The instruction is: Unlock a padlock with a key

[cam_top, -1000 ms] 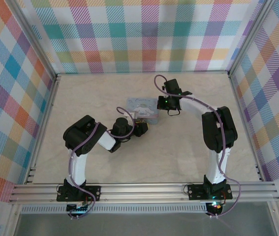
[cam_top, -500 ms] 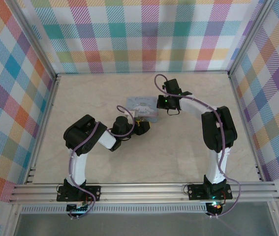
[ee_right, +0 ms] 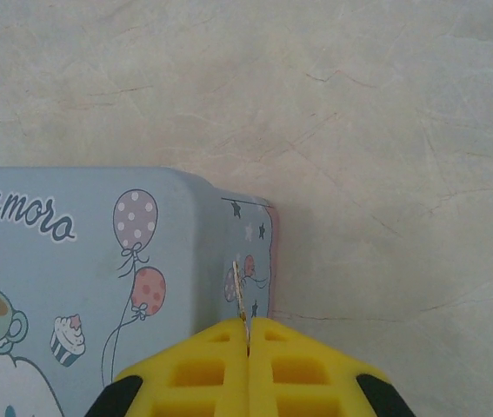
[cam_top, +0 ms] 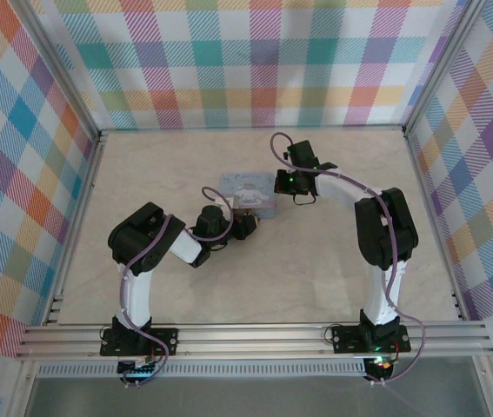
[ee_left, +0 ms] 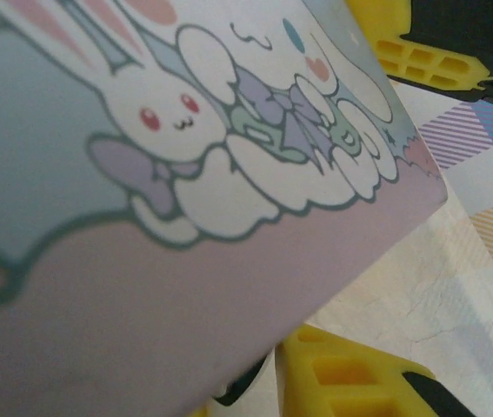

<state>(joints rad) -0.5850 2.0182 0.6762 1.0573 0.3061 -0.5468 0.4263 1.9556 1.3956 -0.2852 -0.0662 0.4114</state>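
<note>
little changes over the last second, yet it matters: from above, the pale blue tin (cam_top: pixel 248 186) now sits a touch further left and further from the bases than a second ago, and the left gripper (cam_top: pixel 247 223) goes with it, crowding its near edge. in the left wrist view the tin's printed face lies between two yellow fingers (ee_left: pixel 429 59), though we cannot tell whether they pinch it or merely straddle it. the right gripper (ee_right: pixel 248 332) is clenched on the thin metal key (ee_right: pixel 241 291), whose tip hangs over the tin's right corner. the padlock (cam_top: pixel 248 207) we take to be the small dark bit at the tin's near edge, just beside the left fingers. we judge the key is not yet in it, so the shift reads as lining up. room is generous: bare table (cam_top: pixel 359 165) lies right and beyond, the checked walls (cam_top: pixel 255 61) are well apart, but the two grippers work close together across the tin
</note>
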